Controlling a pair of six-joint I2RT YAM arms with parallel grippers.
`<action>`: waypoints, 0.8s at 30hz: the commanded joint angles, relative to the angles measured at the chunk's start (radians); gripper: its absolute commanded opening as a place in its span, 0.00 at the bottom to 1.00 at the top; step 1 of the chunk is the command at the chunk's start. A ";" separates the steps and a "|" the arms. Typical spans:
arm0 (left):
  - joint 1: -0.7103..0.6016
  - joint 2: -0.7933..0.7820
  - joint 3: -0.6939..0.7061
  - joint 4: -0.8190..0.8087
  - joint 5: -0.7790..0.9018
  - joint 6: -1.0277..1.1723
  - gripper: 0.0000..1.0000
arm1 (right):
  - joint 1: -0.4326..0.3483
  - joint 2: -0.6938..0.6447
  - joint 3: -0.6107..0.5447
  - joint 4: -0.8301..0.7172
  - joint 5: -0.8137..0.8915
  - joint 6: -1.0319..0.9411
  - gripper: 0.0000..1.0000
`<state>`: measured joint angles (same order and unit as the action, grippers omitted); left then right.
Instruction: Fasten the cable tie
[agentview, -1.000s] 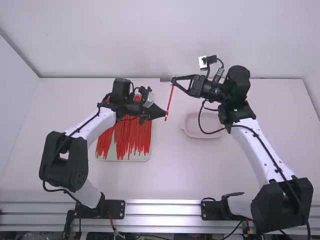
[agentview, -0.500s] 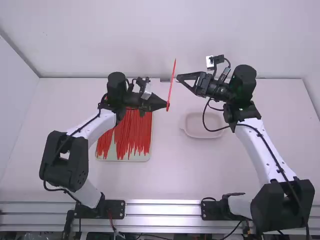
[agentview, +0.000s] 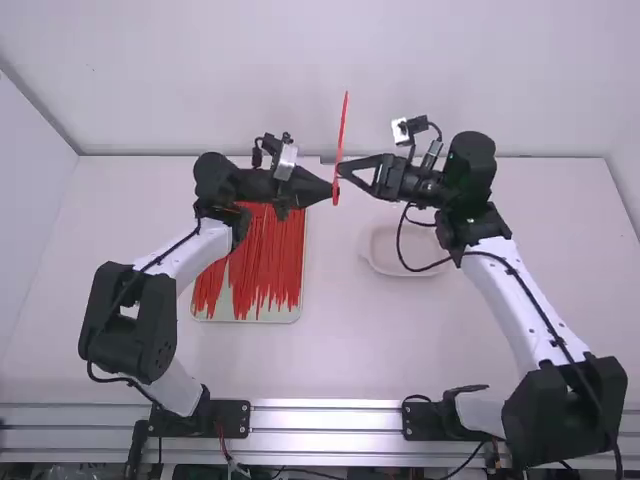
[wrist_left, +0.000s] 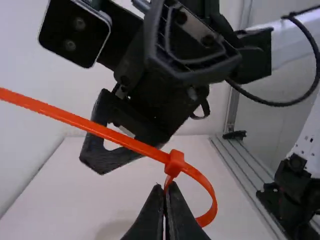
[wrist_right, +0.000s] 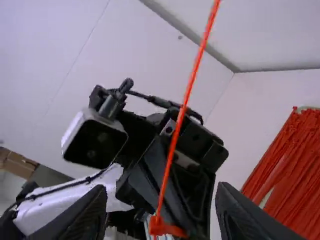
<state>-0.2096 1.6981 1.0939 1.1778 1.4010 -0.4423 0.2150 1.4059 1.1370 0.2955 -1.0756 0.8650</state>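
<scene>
Cable tie (agentview: 341, 140) held nearly level in the air above the tabletop (agentview: 400, 330), between both hands.
Left hand (agentview: 330, 188) is pressed together on it right by the head. Right hand (agentview: 343, 172) sits spread wide around the strap. Below are a tray (agentview: 245, 318) of spare red ties (agentview: 255, 265) and a white bowl (agentview: 375, 262). The small loop is hard to make out from above.

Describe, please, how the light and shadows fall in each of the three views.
High view: soft, even light, no glare, barely any shadow on the table. Left wrist view: the right gripper is a dark mass against the pale wall, the cable tie standing out brightly in front of it. Right wrist view: the left gripper is likewise dark against a bright wall.
</scene>
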 joint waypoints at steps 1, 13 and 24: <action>-0.010 -0.014 0.012 0.014 -0.020 -0.093 0.02 | 0.006 -0.020 0.029 0.003 -0.009 -0.010 0.58; -0.040 -0.014 0.040 0.001 -0.003 -0.092 0.02 | 0.027 -0.020 0.029 -0.027 0.006 -0.010 0.47; -0.036 -0.014 0.029 -0.045 0.010 -0.080 0.02 | 0.027 -0.020 0.029 -0.027 0.002 -0.018 0.00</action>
<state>-0.2424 1.6981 1.1061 1.1336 1.3949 -0.5308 0.2459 1.4040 1.1389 0.2668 -1.0695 0.8616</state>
